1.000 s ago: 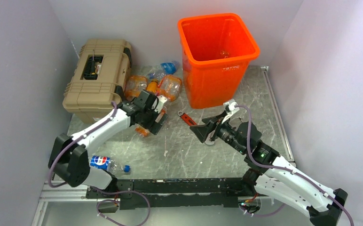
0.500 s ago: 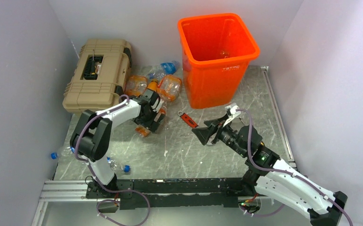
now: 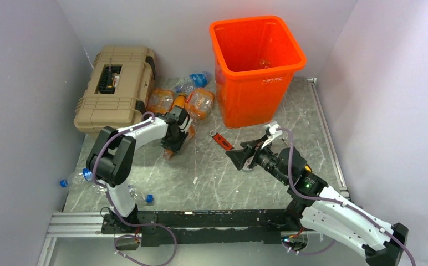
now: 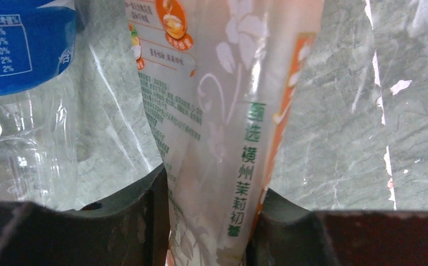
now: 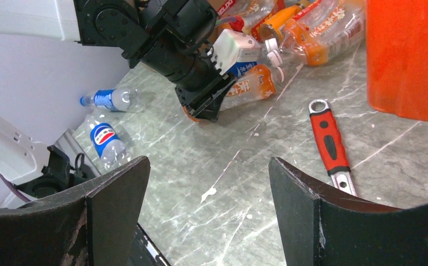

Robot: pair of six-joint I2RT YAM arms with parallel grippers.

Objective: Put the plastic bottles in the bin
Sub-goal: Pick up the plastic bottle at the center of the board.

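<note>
My left gripper (image 3: 174, 145) is down on the table, shut on a crushed plastic bottle (image 4: 223, 111) with a white and orange label. Both jaws press the bottle's sides in the left wrist view. The same bottle (image 5: 250, 86) lies flat in the right wrist view, under the left gripper (image 5: 203, 105). More plastic bottles (image 3: 181, 100) are piled between the toolbox and the orange bin (image 3: 258, 22). Two blue-labelled ones (image 5: 107, 143) lie near the left arm's base. My right gripper (image 3: 244, 158) hovers open over bare table, with nothing between its fingers (image 5: 117, 205).
A tan toolbox (image 3: 115, 88) stands at the back left. A red-handled wrench (image 3: 221, 139) lies in front of the bin, just beyond my right gripper. A clear blue-labelled bottle (image 4: 23, 83) lies beside the held one. Walls close in left, right and behind.
My left gripper has closed from wide open onto the orange-labelled bottle, and the left arm's elbow has swung in. The right arm has barely moved.
</note>
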